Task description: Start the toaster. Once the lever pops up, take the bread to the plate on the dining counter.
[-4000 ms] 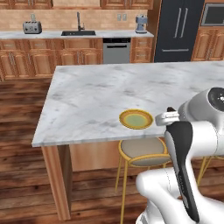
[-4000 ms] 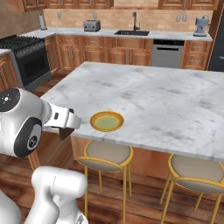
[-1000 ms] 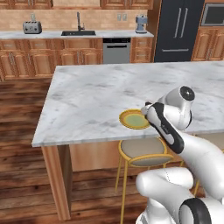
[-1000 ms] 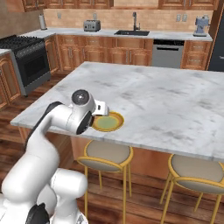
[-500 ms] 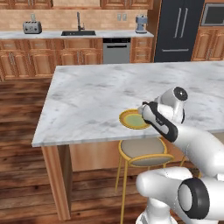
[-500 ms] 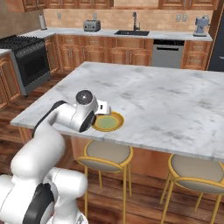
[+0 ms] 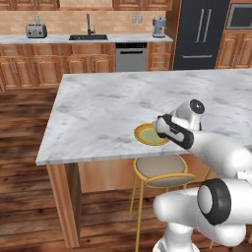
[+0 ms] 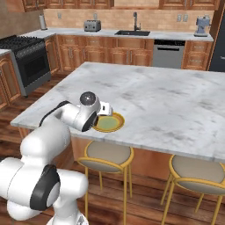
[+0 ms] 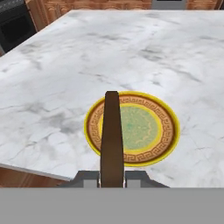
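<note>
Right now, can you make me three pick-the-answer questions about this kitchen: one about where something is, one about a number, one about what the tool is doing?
1. Where is the plate?
A. on the dining counter
B. on a stool
C. in the sink

2. How many stools stand at the counter in the right base view?
A. one
B. two
C. four

3. What is the tool doing?
A. hanging open
B. pinching the bread
C. pressing the toaster

Answers: A, the plate rests on marble; B, two tan seats show; B, the slice stands between its fingertips.

Brown bread (image 9: 112,140), yellow-green plate (image 9: 166,131)
</note>
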